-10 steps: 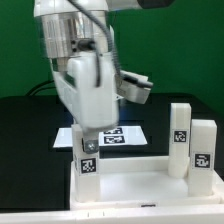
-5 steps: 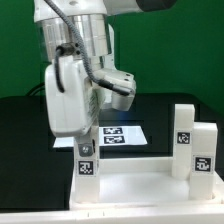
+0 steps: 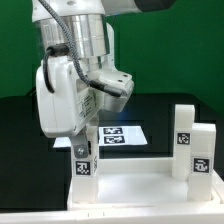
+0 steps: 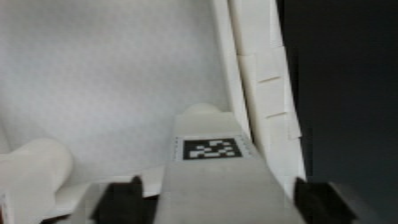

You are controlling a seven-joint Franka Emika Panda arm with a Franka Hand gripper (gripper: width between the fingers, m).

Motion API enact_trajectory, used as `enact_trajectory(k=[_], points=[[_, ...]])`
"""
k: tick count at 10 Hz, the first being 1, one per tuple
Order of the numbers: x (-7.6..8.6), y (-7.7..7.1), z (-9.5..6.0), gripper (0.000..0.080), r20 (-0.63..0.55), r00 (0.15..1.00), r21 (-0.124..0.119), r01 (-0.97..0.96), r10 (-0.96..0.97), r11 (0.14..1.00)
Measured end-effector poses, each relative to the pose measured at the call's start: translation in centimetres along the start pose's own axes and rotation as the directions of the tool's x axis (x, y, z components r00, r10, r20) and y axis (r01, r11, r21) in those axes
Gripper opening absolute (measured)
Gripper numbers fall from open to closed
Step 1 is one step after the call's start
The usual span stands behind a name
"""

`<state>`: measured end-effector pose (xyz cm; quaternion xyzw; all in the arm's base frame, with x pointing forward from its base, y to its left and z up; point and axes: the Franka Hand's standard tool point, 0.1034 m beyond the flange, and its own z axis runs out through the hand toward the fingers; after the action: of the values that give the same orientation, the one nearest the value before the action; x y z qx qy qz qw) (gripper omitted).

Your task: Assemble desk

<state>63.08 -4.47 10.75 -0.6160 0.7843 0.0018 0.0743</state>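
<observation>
Turned in place since a second ago, the arm keeps its gripper point(image 3: 86, 146) over the desk's point(image 3: 140, 180) front-left leg point(image 3: 84, 168), while the wrist view shows dark fingers point(image 4: 121, 198) closed on that tagged leg point(image 4: 217, 165).

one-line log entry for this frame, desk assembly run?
step: leg mounting | fingers: closed on leg | leg: upright on tabletop panel | other legs: two upright at exterior view's right
</observation>
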Motion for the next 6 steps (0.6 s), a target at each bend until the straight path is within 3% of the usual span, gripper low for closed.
enact_trajectory(k=[1, 3, 4, 6], points=[[-0.2, -0.4, -1.0, 0.0612, 0.010, 1.000, 0.015, 0.014, -0.014, 1.000], [-0.3, -1.4, -3.8, 0.0638, 0.034, 0.999, 0.043, 0.028, -0.030, 0.999], [-0.4, -1.6, -4.4, 0.0647, 0.046, 0.999, 0.050, 0.018, -0.020, 0.999], [-0.4, -1.4, -4.0, 0.0649, 0.042, 0.999, 0.045, 0.019, -0.021, 0.999]])
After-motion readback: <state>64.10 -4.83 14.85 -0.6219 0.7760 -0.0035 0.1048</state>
